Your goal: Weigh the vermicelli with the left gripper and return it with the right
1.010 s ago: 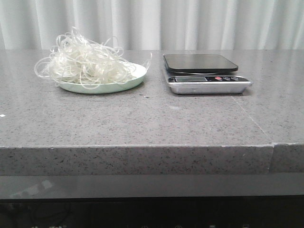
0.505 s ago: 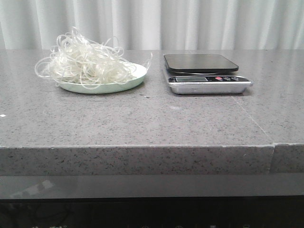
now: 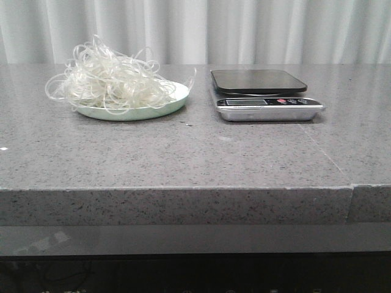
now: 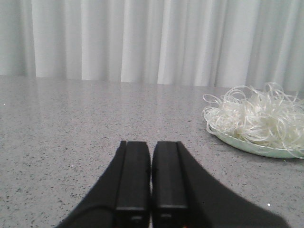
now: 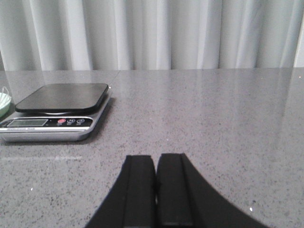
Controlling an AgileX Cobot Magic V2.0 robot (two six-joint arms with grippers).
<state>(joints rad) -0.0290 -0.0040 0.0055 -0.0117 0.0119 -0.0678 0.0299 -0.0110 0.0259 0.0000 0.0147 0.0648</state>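
Vermicelli (image 3: 107, 82) is sitting heaped on a pale green plate (image 3: 174, 104) at the left of the grey speckled counter (image 3: 183, 152), loops spilling over the plate's left rim. A kitchen scale (image 3: 266, 101) is standing just right of the plate, not touching it: dark square platform on top, silver base with a small display, one red button and dark buttons. Display and button labels are too small to read; no brand is showing. White curtains (image 3: 244, 30) are hanging behind.

Left gripper (image 4: 151, 161) is sitting low over bare counter, fingers pressed together, holding nothing, with the vermicelli off to one side and well apart. Right gripper (image 5: 156, 175) is also resting with fingers pressed together, empty, scale well apart from it.
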